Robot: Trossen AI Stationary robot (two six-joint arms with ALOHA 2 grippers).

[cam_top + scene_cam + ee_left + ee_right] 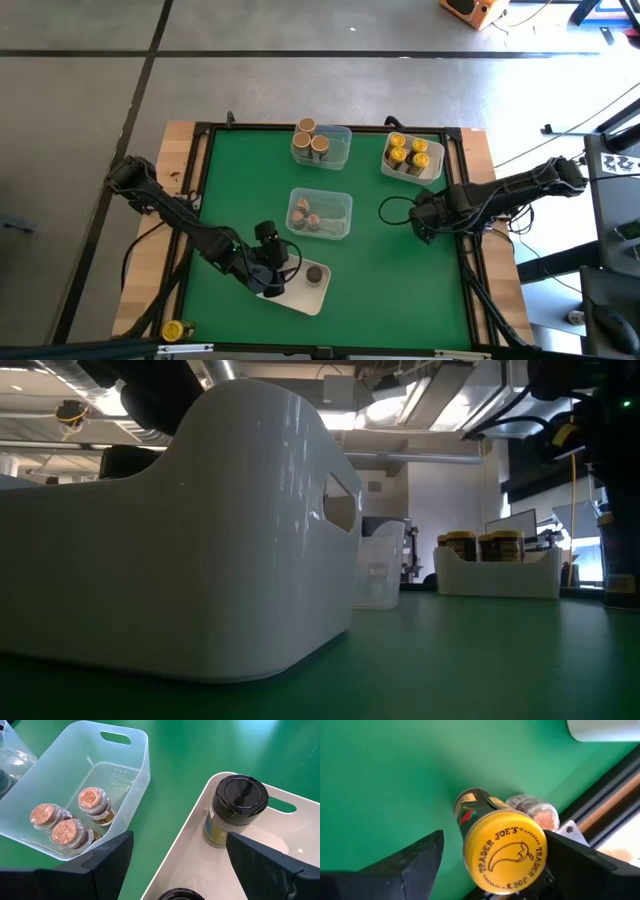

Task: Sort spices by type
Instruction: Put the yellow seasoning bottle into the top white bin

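My left gripper (pixel 268 262) is open and hovers over the near white tray (pixel 300 298). That tray holds an upright dark-lidded jar (pixel 239 804). A second dark lid (pixel 179 895) shows below, between my fingers. The clear centre tray (pixel 135 750) holds three brownish-topped jars (pixel 67 820). My right gripper (pixel 426 216) is open near the table's right rail. Its fingers stand on either side of a yellow-lidded jar (pixel 505 852). A pinkish-topped jar (pixel 536 813) stands just behind that one on the green mat. My right gripper comes from above at the yellow-lidded jar. One finger (pixel 580 865) lies close against the lid's rim (pixel 544 851), and I cannot tell whether it touches. The other finger stands clear of the lid.
A clear tray with tan-topped jars (pixel 312 140) and a white tray of yellow-lidded jars (pixel 410 155) sit at the far edge. The black rail (pixel 600 805) runs close by the right gripper. A yellow jar (pixel 174 330) is on the mat at the near-left corner. Open green mat lies between the trays.
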